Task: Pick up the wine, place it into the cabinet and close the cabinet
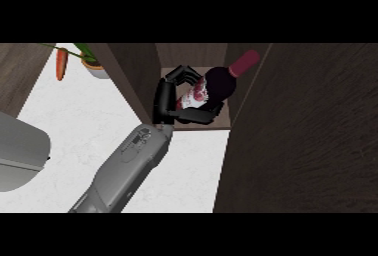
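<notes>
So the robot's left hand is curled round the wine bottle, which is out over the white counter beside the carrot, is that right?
Not quite. The left hand is curled round the wine bottle, but the head view shows the bottle inside the open cabinet, between its wooden walls, not over the white counter by the carrot.

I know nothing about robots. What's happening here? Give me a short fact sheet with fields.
hand at work: left hand, fingers curled round the wine
wine: tilted, neck toward upper right, inside the cabinet
cabinet: open
door: dark panel at right, likely the open door
right hand: not in view
counter: white, with a carrot and a plant at far left
left to do: let go of the wine, close the cabinet
</notes>
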